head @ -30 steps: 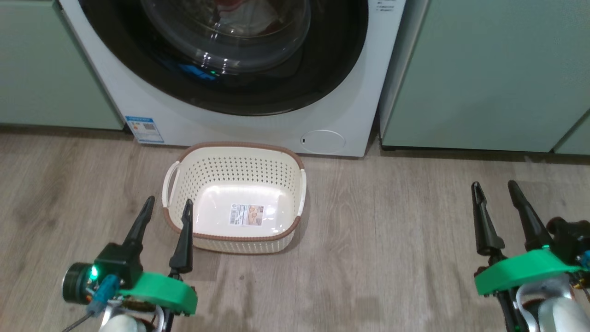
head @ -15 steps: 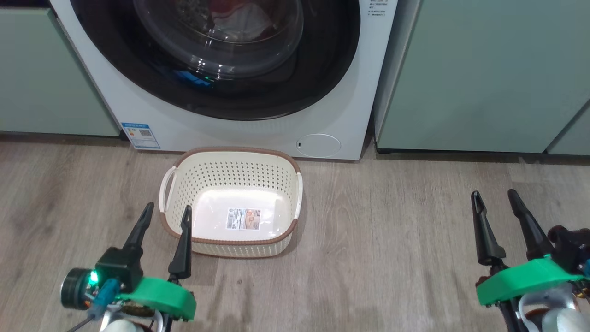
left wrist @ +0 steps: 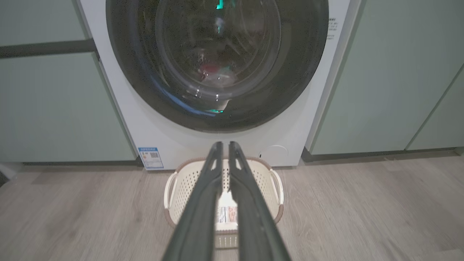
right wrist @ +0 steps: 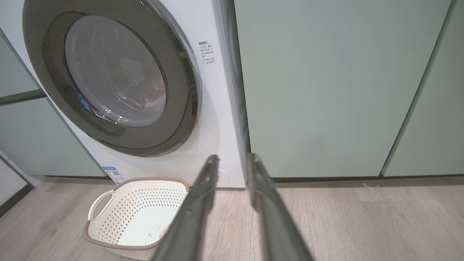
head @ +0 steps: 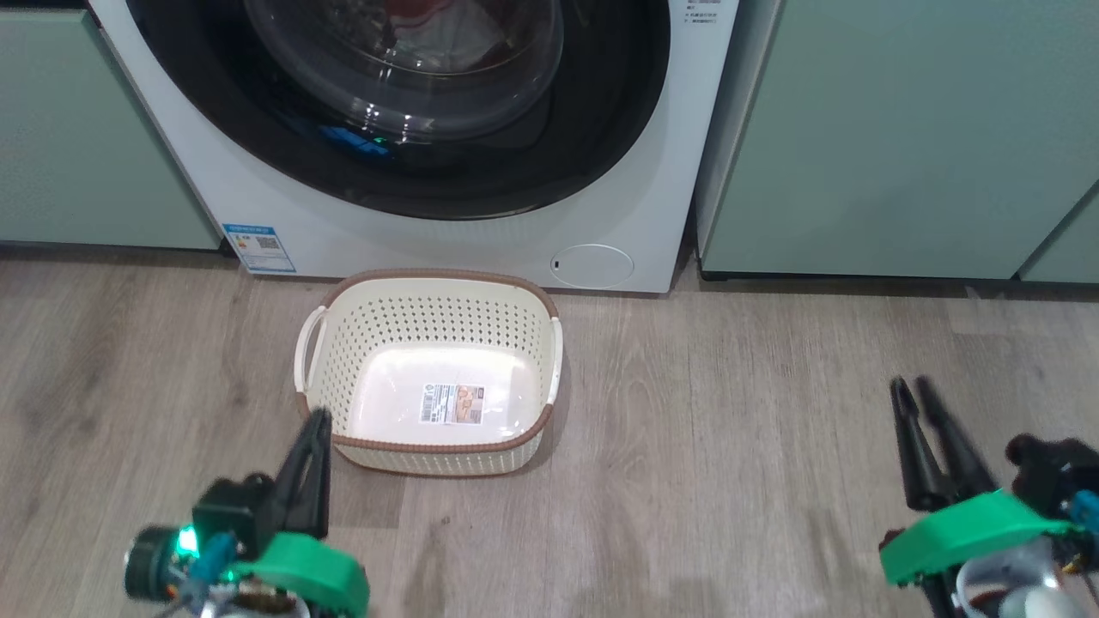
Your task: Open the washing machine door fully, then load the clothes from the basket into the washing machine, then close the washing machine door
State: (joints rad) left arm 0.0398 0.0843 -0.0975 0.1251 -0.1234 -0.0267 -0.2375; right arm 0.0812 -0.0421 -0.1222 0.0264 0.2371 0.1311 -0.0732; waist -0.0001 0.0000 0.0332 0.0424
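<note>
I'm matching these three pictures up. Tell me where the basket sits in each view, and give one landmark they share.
Head view: basket at centre, slightly left, before the washing machine.
Left wrist view: basket low centre, behind the left gripper.
Right wrist view: basket at bottom left.
Shared landmark: the blue label low on the washing machine.

Soft, even indoor light falls from above. A white glare patch washes out the bottom of the basket (head: 403, 390), and small highlights glint on the washing machine door (head: 412, 112). The head view smears the left gripper (head: 319, 416) and right gripper (head: 911, 384). Both wrist views lean the cabinets (right wrist: 326, 90) outward and blur the near fingers (right wrist: 192, 217).
</note>
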